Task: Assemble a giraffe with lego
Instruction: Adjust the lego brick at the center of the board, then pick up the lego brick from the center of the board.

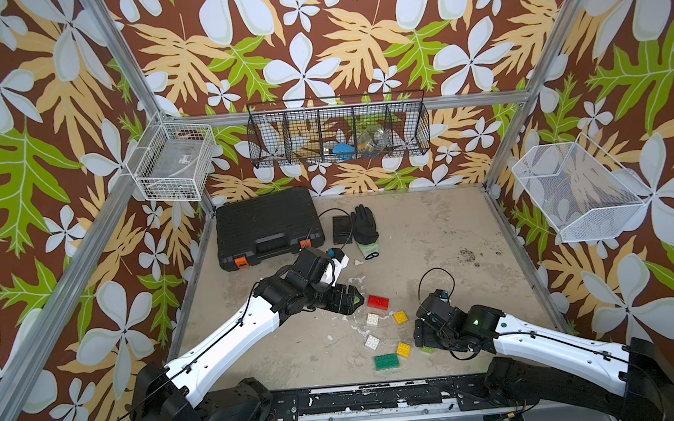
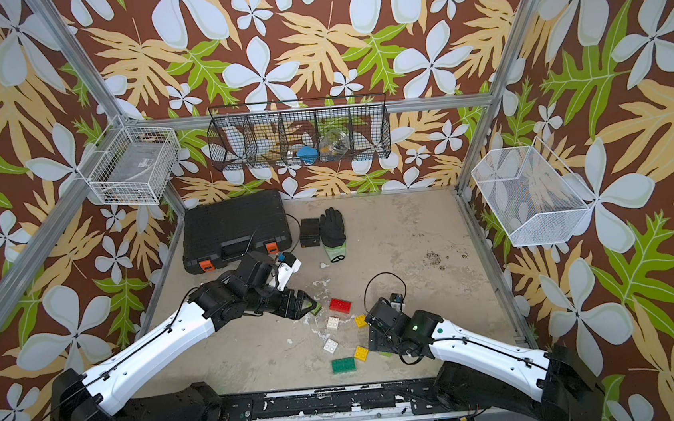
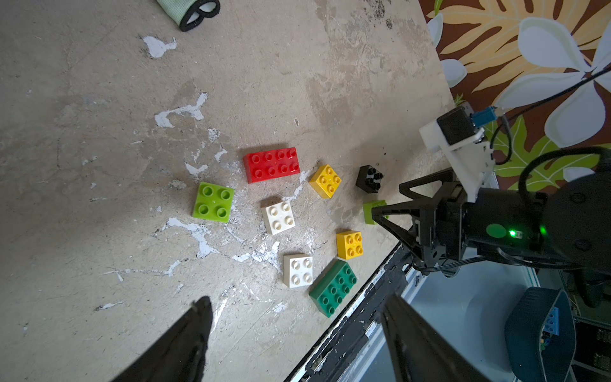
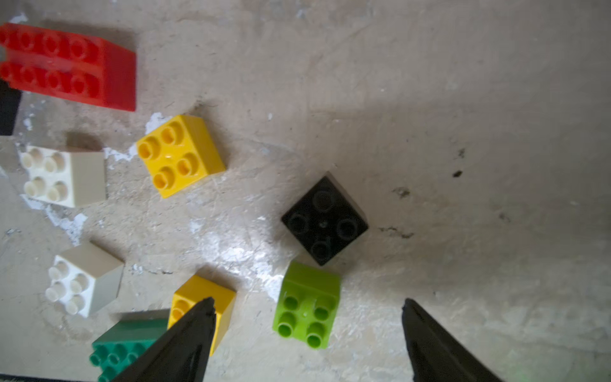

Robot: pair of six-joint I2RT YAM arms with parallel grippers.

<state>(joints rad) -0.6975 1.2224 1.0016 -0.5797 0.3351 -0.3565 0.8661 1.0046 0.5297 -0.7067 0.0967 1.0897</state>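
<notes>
left gripper (image 3: pixel 296 299) wide, empty; right gripper (image 4: pixel 308 300) same, over lime brick (image 4: pixel 307 304); lego (image 1: pixel 378 302) loose on table (image 1: pixel 433 232); black brick (image 4: pixel 324 220) only in wrist views, hidden under right arm (image 1: pixel 546 339) from top

Glossy plastic lego (image 3: pixel 271 164) lies on a rough, scuffed, matt tabletop (image 3: pixel 99 115).

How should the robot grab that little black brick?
Pinch the black brick across two opposite flat sides, coming straight down from above: it sits studs-up on the table. It lies cornerwise to the open right gripper, so the wrist probably needs turning, minding the lime brick near one corner.
</notes>
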